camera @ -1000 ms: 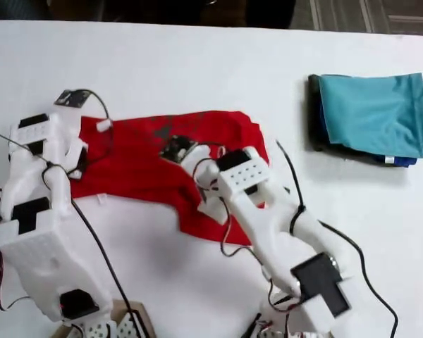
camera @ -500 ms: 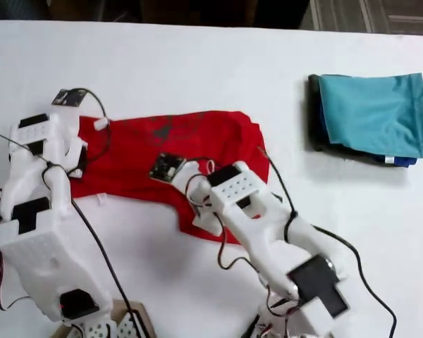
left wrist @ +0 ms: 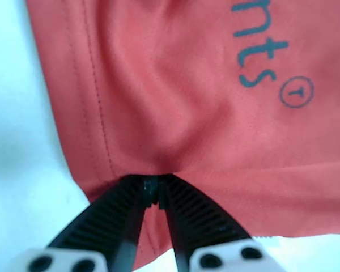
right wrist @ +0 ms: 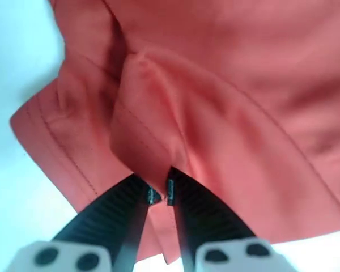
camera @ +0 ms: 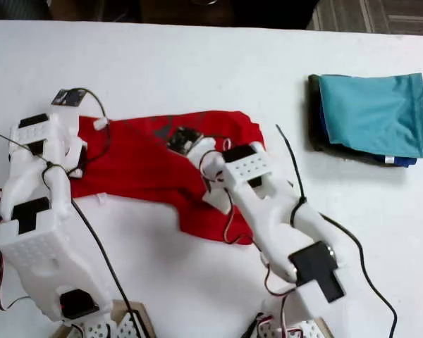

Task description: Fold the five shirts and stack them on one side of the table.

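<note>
A red shirt (camera: 155, 165) lies partly folded on the white table, left of centre. My left gripper (left wrist: 154, 191) is shut on the red shirt's hemmed edge at its left end, under the left arm (camera: 46, 158) in the high view. My right gripper (right wrist: 158, 195) is shut on a raised fold of the red shirt (right wrist: 226, 113) near its right part, under the right arm (camera: 247, 172). Dark print shows on the cloth (left wrist: 272, 62). A stack of folded shirts (camera: 374, 116), teal on top, sits at the table's right side.
The white table (camera: 197, 63) stretches bare behind the red shirt and between it and the stack. Cables (camera: 296, 190) trail from both arms. The arm bases stand at the near edge.
The right arm swung left and toward the near edge with the cloth half a second ago, then back up and right; the shirt's lower right part now lies bunched under it. The left arm stayed put.
</note>
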Controlling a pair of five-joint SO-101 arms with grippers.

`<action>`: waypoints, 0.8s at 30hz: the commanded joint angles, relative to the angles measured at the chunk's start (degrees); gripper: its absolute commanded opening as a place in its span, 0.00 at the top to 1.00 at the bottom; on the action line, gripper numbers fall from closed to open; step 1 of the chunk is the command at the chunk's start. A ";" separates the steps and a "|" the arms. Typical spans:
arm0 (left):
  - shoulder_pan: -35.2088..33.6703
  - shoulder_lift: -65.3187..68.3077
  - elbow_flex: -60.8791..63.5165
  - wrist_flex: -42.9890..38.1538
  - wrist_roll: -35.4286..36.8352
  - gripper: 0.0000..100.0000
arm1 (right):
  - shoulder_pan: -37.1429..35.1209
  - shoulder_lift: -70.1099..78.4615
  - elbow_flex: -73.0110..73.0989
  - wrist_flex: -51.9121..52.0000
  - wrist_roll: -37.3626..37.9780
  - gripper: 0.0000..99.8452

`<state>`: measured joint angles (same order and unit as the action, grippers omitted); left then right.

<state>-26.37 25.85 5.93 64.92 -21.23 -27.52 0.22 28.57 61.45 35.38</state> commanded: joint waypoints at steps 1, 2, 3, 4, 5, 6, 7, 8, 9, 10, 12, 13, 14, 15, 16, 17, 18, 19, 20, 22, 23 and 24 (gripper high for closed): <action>-0.44 0.26 -0.31 -2.37 0.44 0.97 | 0.40 -6.37 -2.20 2.51 0.26 0.98; -0.44 0.26 -0.31 -2.37 0.44 0.97 | 0.40 -7.69 -2.20 3.56 0.26 0.98; -0.44 0.26 -0.31 -2.37 0.44 0.97 | 0.04 -9.10 -2.20 4.53 0.26 0.98; -0.44 0.26 -0.31 -2.37 0.44 0.97 | -0.40 -10.42 -2.20 5.76 0.26 0.98; -0.44 0.26 -0.31 -2.37 0.44 0.97 | -1.01 -11.74 -2.20 7.08 0.26 0.98; -0.44 0.26 -0.31 -2.37 0.44 0.97 | -1.98 -12.88 -2.11 8.31 0.26 0.98; -0.44 0.26 -0.31 -2.37 0.44 0.97 | -2.95 -13.76 -2.11 9.36 0.26 0.98; -0.44 0.26 -0.31 -2.37 0.44 0.97 | -3.91 -14.46 -2.11 10.51 0.18 0.98; -0.44 0.26 -0.31 -2.37 0.44 0.97 | -4.97 -15.08 -2.02 11.47 0.18 0.98; -0.44 0.26 -0.31 -2.37 0.44 0.97 | -5.93 -15.60 -1.58 11.91 0.18 0.98; -0.44 0.26 -0.31 -2.37 0.44 0.97 | -7.78 -16.48 0.53 12.00 0.18 0.98; -0.62 0.26 -0.31 -2.37 0.44 0.97 | -8.66 -16.48 1.67 12.00 0.18 0.98; -0.70 0.26 -0.31 -2.37 0.53 0.97 | -9.10 -16.22 2.99 11.82 0.18 0.98; -0.79 0.18 -0.40 -2.46 0.53 0.97 | -9.19 -16.22 4.57 10.77 0.18 0.98; -0.79 -0.09 -0.40 -2.46 0.53 0.97 | -8.92 -16.57 6.24 9.19 0.18 0.98; -0.79 -0.26 -0.48 -2.46 0.35 0.97 | -8.57 -16.66 7.82 7.52 0.35 0.98; -0.79 -0.26 -1.01 -2.20 0.18 0.97 | -8.04 -16.57 8.97 6.11 0.35 0.98; -0.79 -0.18 -1.63 -1.85 0.18 0.97 | -7.69 -16.31 9.93 4.88 0.35 0.98; -0.79 -0.18 -2.33 -1.23 0.18 0.97 | -7.43 -16.22 10.99 3.74 0.44 0.98; -1.14 -0.18 -4.18 0.97 0.09 0.97 | -7.43 -16.22 13.19 1.89 0.53 0.98; -1.32 -0.18 -5.32 2.02 0.09 0.97 | -7.69 -16.22 14.15 1.10 0.26 0.98; -1.41 0.00 -6.55 3.16 0.09 0.97 | -7.78 -16.22 15.21 0.48 0.26 0.98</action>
<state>-26.46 26.46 3.12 66.77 -21.23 -35.43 -13.67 42.20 63.82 35.30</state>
